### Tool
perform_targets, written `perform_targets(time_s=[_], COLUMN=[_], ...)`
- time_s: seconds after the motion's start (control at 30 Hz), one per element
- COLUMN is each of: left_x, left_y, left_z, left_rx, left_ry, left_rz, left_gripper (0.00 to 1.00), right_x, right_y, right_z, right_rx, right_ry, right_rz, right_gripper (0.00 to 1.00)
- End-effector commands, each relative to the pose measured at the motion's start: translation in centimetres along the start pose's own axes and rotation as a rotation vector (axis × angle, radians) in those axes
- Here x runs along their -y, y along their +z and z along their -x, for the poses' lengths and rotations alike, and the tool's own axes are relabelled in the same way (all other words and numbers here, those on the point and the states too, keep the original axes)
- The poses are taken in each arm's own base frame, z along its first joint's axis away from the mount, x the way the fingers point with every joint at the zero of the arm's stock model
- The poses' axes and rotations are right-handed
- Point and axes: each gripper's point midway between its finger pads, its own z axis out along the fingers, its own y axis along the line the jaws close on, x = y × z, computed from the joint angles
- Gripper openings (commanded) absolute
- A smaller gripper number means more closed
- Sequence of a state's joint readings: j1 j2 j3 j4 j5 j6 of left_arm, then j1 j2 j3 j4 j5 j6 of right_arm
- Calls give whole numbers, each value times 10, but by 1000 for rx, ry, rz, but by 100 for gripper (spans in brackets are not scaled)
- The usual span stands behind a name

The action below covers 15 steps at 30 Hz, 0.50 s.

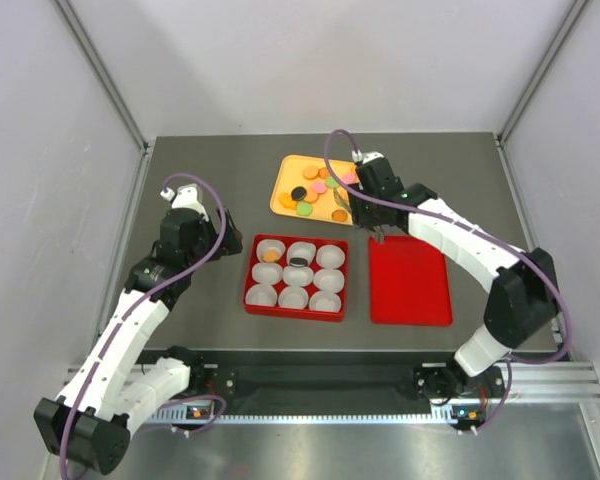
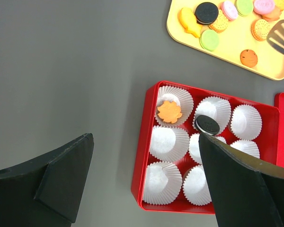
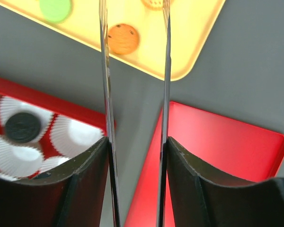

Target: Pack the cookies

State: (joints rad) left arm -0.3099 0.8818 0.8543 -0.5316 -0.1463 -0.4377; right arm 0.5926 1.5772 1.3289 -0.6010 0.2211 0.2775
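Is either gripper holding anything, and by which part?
The right gripper holds thin metal tongs, jaws pressing the outer sides of both blades. The left gripper is open, empty.

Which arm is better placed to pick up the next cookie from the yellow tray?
Right. The right gripper holds tongs above the yellow tray, near the cookies. The left gripper is open and empty, beside the red box.
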Motion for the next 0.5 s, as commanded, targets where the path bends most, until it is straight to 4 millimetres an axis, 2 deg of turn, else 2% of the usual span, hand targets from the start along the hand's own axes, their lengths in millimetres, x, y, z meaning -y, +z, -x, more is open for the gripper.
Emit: perform_targets(time_s=[0.0, 0.47], left_x=[2, 2], left_y=[2, 3], left_z=[8, 7], left_rx=[33, 27], left_ry=[10, 10], left_rz=[-12, -11], left_gripper=[97, 97], right_x=[14, 22], right_y=[2, 48], right_z=[26, 29], right_rx=[43, -25], right_ry=[-1, 12], right_rz=[-52, -71], right_gripper=[50, 51])
